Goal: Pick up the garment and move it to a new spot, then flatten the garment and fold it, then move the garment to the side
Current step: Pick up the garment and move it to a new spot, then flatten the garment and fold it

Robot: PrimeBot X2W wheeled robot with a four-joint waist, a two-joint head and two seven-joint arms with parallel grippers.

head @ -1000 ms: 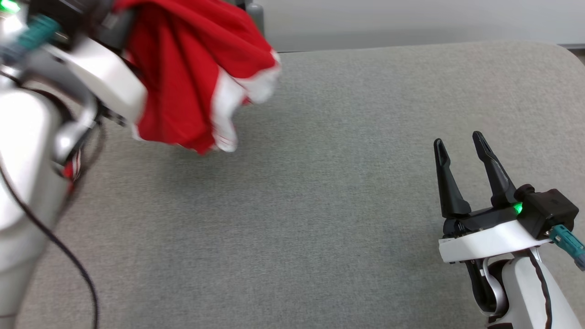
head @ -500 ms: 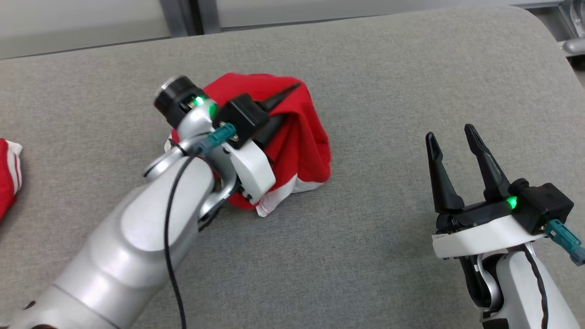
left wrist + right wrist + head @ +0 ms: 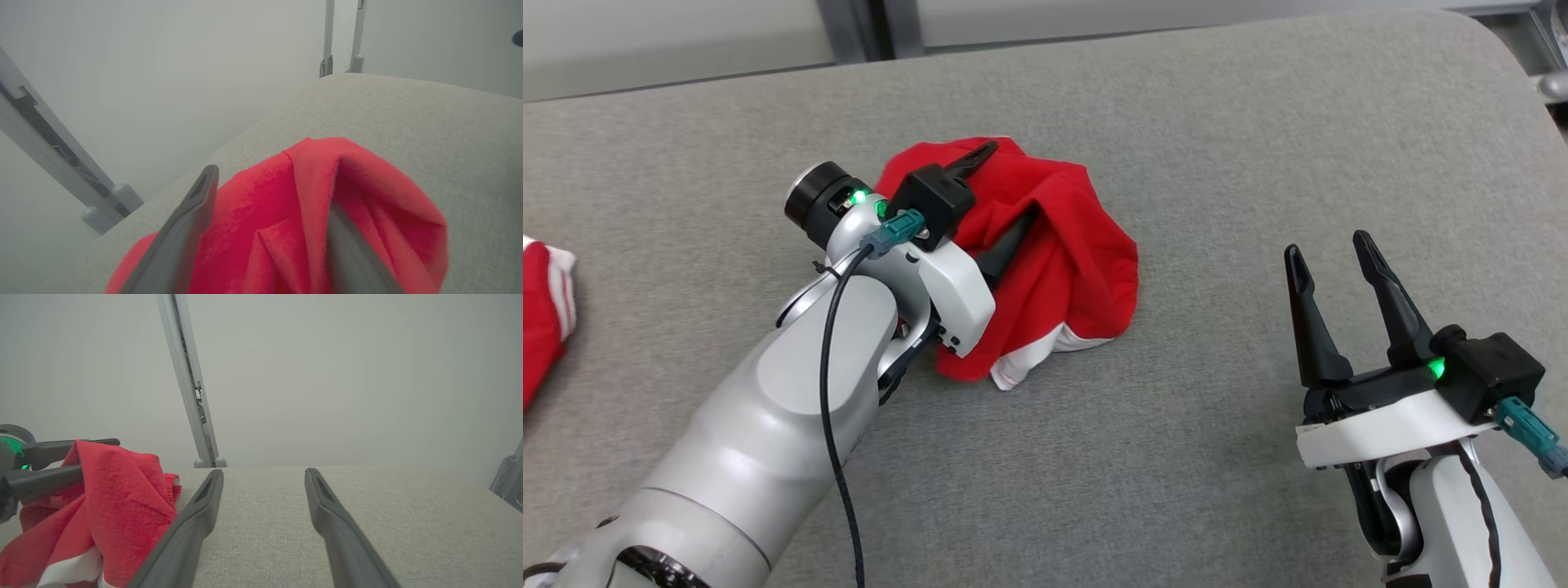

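The garment is a red cloth with white trim, lying in a crumpled heap on the grey padded table. My left gripper sits over the heap, open. One finger rises clear above the cloth and the other lies in a fold. In the left wrist view the garment bulges between the fingers of the left gripper and drapes over the right one. My right gripper stands open and empty well to the right. In its wrist view the right gripper points across bare table, with the garment to its left.
Another red and white cloth lies at the table's left edge. Grey metal frame posts stand behind the table's far edge. The table's rounded corner is at the back right, with a metal fitting beyond it.
The camera has swung. The left arm brought the hanging garment down onto the table. Since half a second ago its fingers have spread apart and the heap has slumped wider. The right arm stayed put.
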